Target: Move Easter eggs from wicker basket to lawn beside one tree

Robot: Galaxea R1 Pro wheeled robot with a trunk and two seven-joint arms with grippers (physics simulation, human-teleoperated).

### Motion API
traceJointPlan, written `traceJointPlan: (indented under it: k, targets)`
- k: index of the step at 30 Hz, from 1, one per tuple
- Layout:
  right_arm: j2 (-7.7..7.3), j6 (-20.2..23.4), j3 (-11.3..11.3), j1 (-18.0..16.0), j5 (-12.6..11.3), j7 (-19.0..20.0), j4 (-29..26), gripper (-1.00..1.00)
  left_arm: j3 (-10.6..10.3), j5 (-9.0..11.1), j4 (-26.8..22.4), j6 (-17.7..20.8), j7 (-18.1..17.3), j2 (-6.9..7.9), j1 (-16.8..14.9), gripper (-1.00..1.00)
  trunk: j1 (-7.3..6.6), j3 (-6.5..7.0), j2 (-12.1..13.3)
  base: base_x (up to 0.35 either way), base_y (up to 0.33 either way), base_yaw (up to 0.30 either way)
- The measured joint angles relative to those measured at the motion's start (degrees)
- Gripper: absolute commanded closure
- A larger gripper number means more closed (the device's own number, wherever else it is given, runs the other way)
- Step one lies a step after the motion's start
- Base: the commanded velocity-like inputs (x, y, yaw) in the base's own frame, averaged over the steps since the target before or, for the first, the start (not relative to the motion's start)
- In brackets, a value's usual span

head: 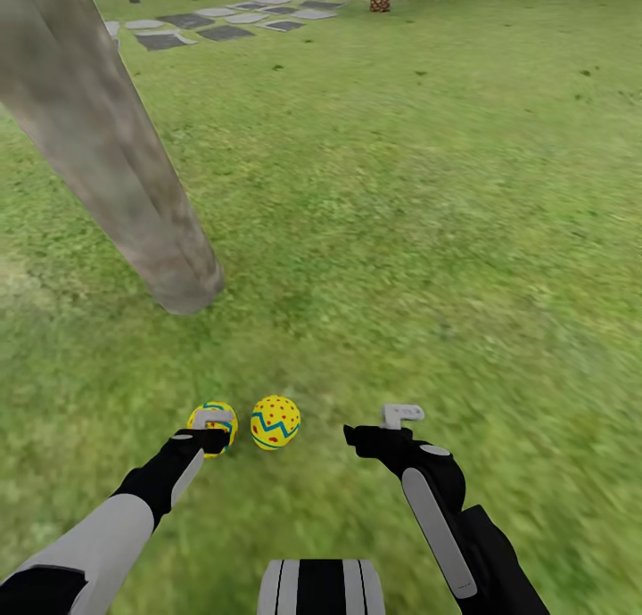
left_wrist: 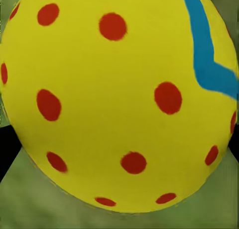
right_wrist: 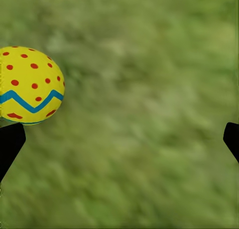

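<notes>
**Two eggs on the grass near the trunk**

A leaning grey-brown tree trunk [head: 116, 169] meets the lawn [head: 428, 241]. Nearer the robot, the left gripper [head: 210, 435] sits at one egg [head: 217, 416]; a second egg [head: 275, 422] lies just beside. The right gripper [head: 374, 434] hangs apart.

Even, bright, diffuse daylight with no glare; a soft dark patch surrounds the tree trunk [head: 107, 151] base. The lawn [head: 428, 241] texture smears toward head-view edges and is blurred in both wrist views.

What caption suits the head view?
Left tool at one egg, second egg beside it, near the tree.
</notes>
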Motion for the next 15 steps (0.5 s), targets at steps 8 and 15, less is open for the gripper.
traceJointPlan:
  k: [8, 15]
  targets:
    - [-0.07, 0.02, -0.04, 0.00, -0.15, 0.00, 0.01, -1.00, -0.01, 0.05, 0.03, 0.03, -0.03, 0.00, 0.00, -1.00, -0.13, 1.11, 0.07, 0.000, 0.000, 0.000]
    - [-0.09, 0.00, -0.05, 0.00, -0.17, 0.00, 0.00, -1.00, -0.01, 0.03, 0.04, 0.03, -0.03, 0.00, 0.00, -1.00, -0.23, 1.99, 0.12, 0.000, 0.000, 0.000]
